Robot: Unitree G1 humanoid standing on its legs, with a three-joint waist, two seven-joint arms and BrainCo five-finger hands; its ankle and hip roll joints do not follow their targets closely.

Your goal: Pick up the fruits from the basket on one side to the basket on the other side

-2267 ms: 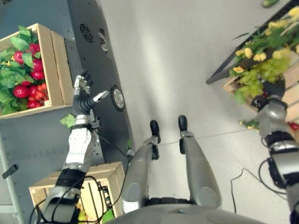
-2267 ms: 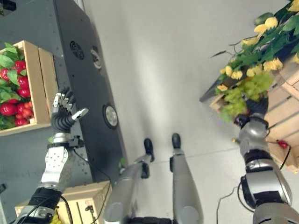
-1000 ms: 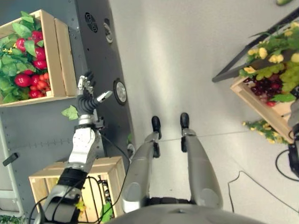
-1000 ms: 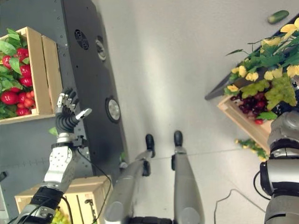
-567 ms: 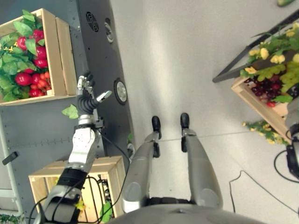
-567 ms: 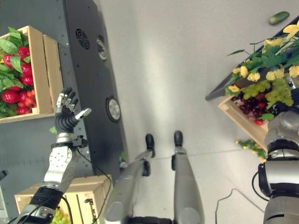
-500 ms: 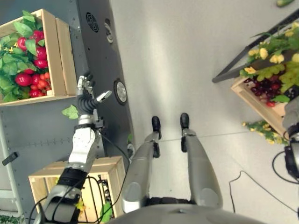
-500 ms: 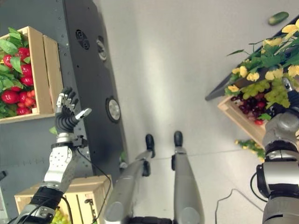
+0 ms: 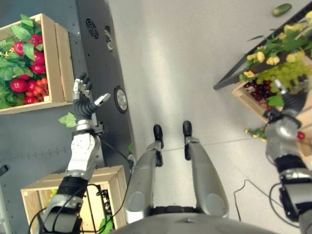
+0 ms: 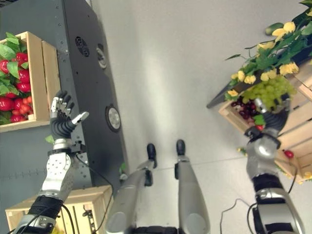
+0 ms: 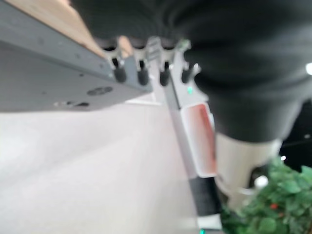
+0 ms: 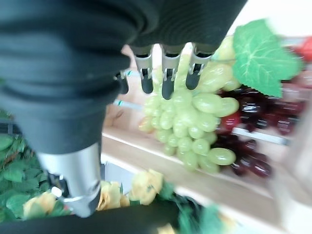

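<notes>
Grapes [image 10: 267, 93] (green bunch) at 2 o'clock, below the spread fingers of the right hand [image 10: 274, 108] above the wooden crate [image 10: 233, 116] of dark fruit, left hand [image 9: 84, 100] at 9 o'clock, fingers spread, holding nothing, beside crate of red fruit [image 9: 54, 63].

Tall dark metal cabinet [image 9: 105, 63] with round vents at left, standing on pale grey floor [image 9: 185, 58]; yellow flowers [image 10: 253, 75] with green leaves at right; lone green leaf [image 9: 67, 120] against the grey panel
</notes>
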